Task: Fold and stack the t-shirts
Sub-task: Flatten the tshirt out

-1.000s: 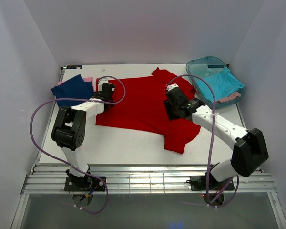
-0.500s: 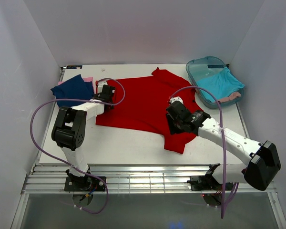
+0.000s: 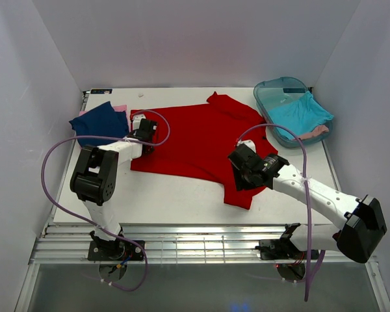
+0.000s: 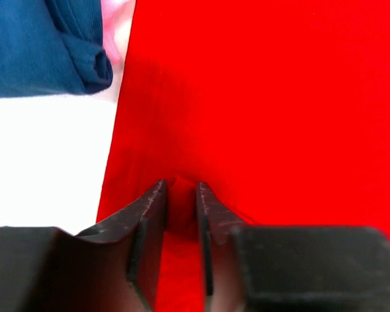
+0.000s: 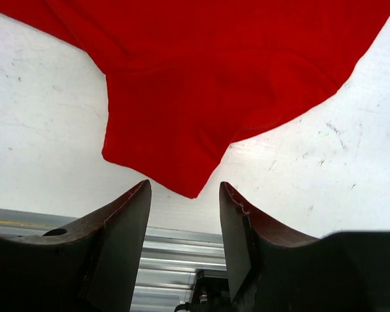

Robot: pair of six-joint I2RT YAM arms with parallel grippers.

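The left pincer (image 4: 181, 188) clenches an edge of the red t-shirt (image 3: 195, 136); the right pincer (image 5: 185, 188) hangs released above its sleeve

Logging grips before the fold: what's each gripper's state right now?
Left gripper: closed, pinching the red t-shirt.
Right gripper: open, holding nothing.

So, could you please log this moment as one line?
left end effector: pinching red t-shirt edge | right end effector: open over sleeve
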